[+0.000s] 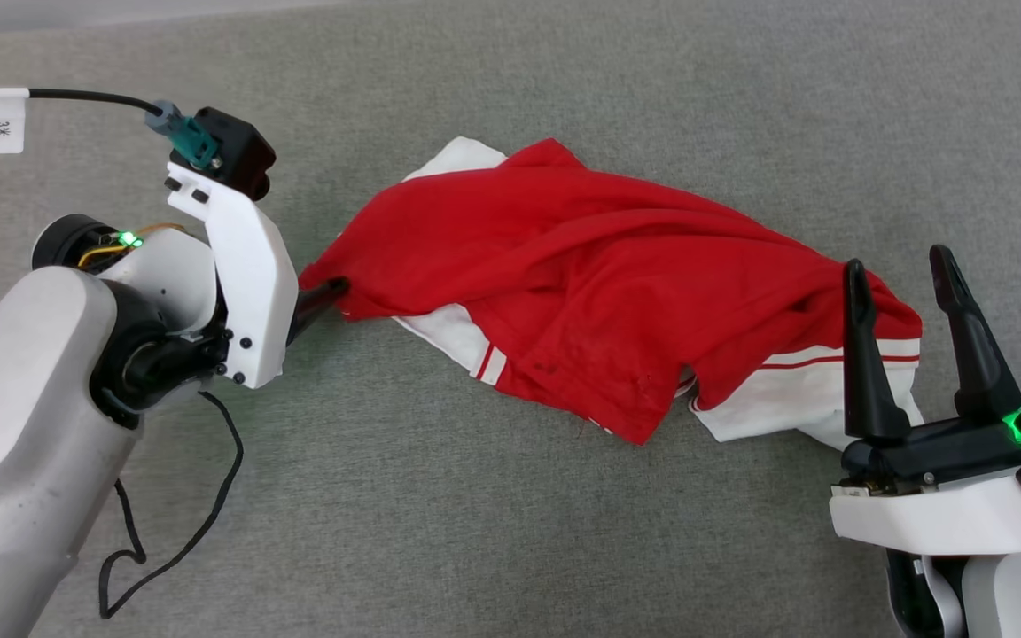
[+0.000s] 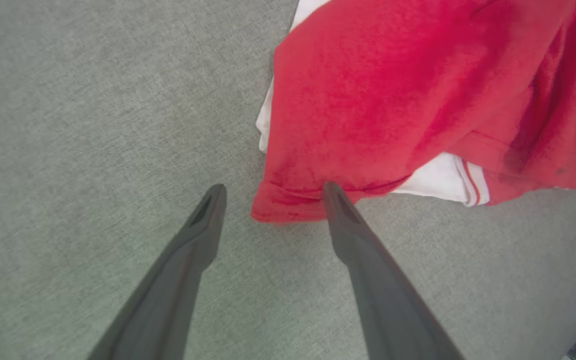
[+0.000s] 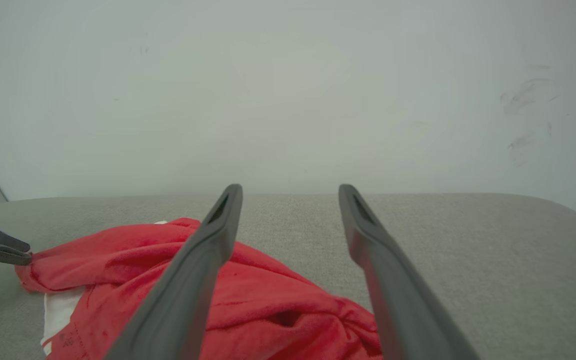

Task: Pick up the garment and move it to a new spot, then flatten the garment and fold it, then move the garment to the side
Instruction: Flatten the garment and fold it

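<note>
Garment [image 1: 564,257] lies crumpled. Left gripper [image 2: 270,192] reaches low, 2 fingers spread, 1 tip touching its red hem; right gripper [image 1: 900,266], also spread, hovers at the other end.

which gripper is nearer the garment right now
left. the left gripper, open, has one fingertip touching the garment at its red hem corner; the right gripper, open, seems to hover above its other end, by the white sleeve.

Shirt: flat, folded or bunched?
Bunched. The shirt lies in rumpled ridges on the grey surface, white sleeves poking out from under; neither spread flat nor neatly folded.
</note>
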